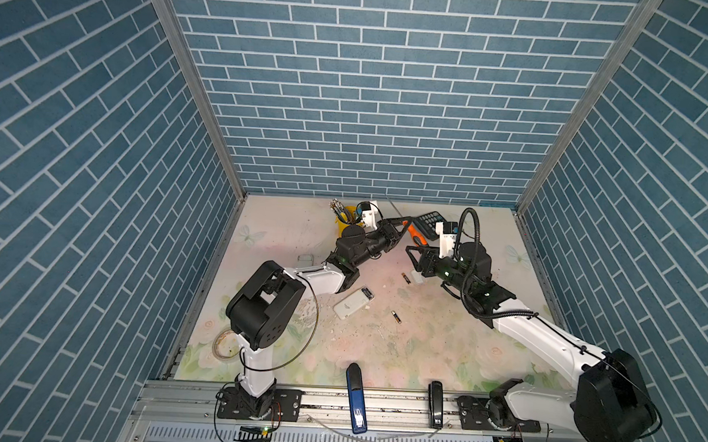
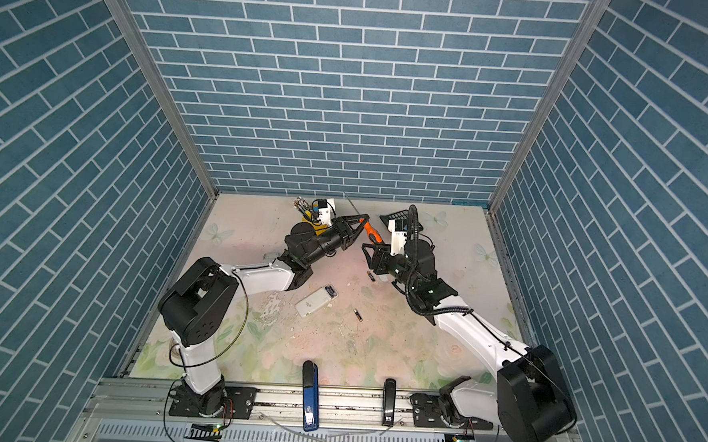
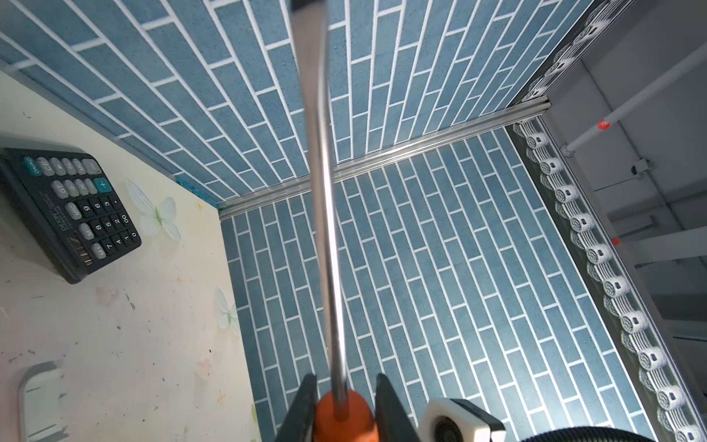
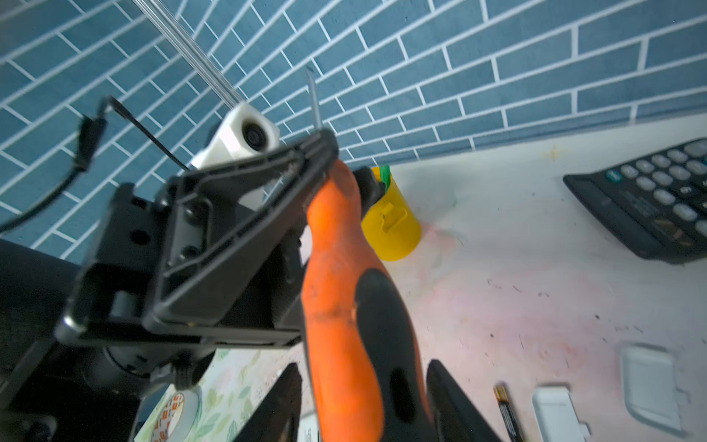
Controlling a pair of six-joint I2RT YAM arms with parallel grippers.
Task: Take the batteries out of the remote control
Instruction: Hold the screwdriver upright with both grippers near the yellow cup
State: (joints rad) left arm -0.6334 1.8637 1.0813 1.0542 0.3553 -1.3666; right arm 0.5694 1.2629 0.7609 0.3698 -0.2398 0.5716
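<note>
1. Nearest, a blue stapler and a black stapler lie across the front rail.
2. Behind them the white remote control lies flat on the table. Its battery bay is uncovered at the far end, and what sits inside cannot be told.
3. One battery lies loose near the remote control, to its right. A second battery lies farther back, just beside a white cover.
4. The right gripper straddles the butt of the screwdriver. Its jaws are parted with a gap showing on one side, so it grips nothing.
5. The left gripper is clamped on the orange handle's top, where the steel shaft begins.
6. Farthest stand a yellow cup and a calculator.
</note>
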